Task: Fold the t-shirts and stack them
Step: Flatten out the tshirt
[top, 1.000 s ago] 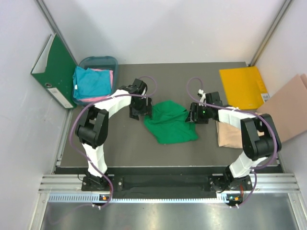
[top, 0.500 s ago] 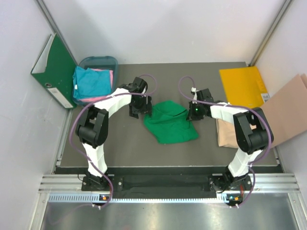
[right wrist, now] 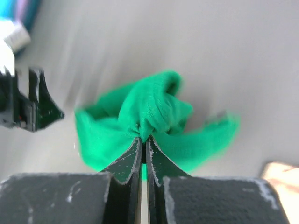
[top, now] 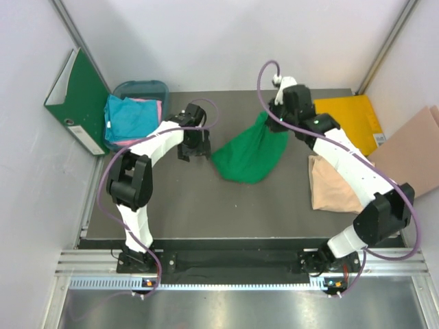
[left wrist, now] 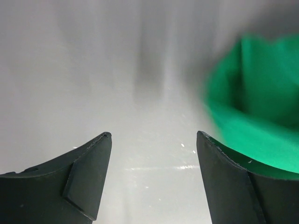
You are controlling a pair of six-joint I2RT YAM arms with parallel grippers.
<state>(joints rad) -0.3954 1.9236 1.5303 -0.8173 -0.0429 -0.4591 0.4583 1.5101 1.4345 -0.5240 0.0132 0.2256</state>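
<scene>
Table [top: 206, 205]: dark mat boxed in by white walls, with both arms bolted along the near edge.
Green binder [top: 75, 103]: propped against the left wall, off the mat, not part of the job.
Yellow folder [top: 346, 123]: flat in the far right corner.
Beige tee [top: 333, 185]: lying by the right edge, kinda squared off. Can't tell if that counts as folded.
Green tee [top: 247, 157]: middle of the table, bunched up and drawn into a peak toward the far edge.
Bin [top: 140, 85]: far left corner, teal tee [top: 130, 120] on top, pink tee [top: 154, 106] peeking out behind it.
Right gripper [right wrist: 144, 139]: clamped tight on a wad of the green tee.
Left gripper [left wrist: 153, 136]: jaws wide apart with nothing in them, just beside the green tee's left side.
Progress: early days I'd say. No stack anywhere, the green one isn't even spread flat, and two tees are not out of the bin yet.
In the way: the folder sits close to where the right arm reaches, and the beige tee crowds the right side.
</scene>
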